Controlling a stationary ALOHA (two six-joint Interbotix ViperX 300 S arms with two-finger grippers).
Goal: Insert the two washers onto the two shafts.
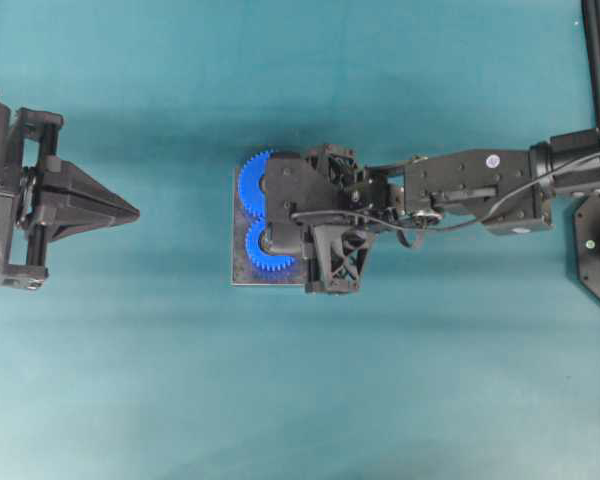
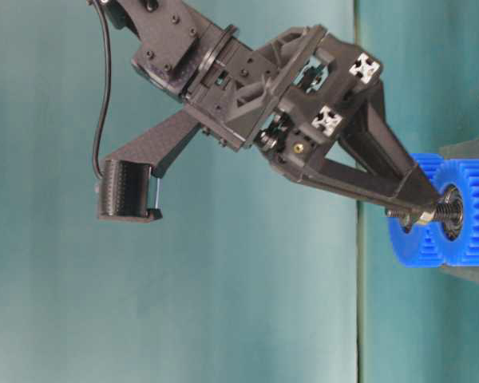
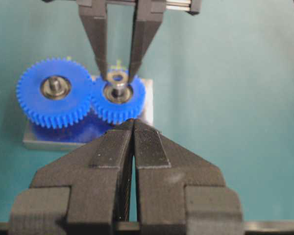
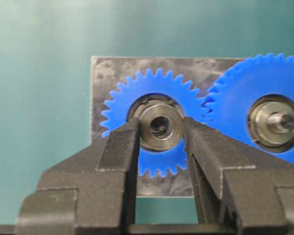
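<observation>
The small silver metal washer (image 4: 159, 127) is pinched edgewise between the two black fingertips of the right gripper (image 4: 161, 134), its hole facing the wrist camera, and it hangs right over the smaller blue plastic gear (image 4: 152, 134), lined up with the threaded steel shaft (image 2: 449, 212) that rises from that gear's hub. From the left wrist view the washer (image 3: 118, 77) sits at the shaft's tip, tilted a little; whether it has already caught on the threads I cannot tell. Just beside the smaller gear, teeth meshing with it, is the larger blue plastic gear (image 4: 267, 105), and both stand on a grey metal base plate (image 4: 100, 83) lying on the teal table (image 1: 300, 400). Well away from the smaller gear, the left gripper (image 1: 130, 213) rests over the table with its fingers pressed together and nothing between them. The step in hand looks like the final placement: the washer is at the shaft and needs seating. The next move likely calls for levelling it, lowering it straight down the shaft, then spreading the fingers without dragging it askew.
</observation>
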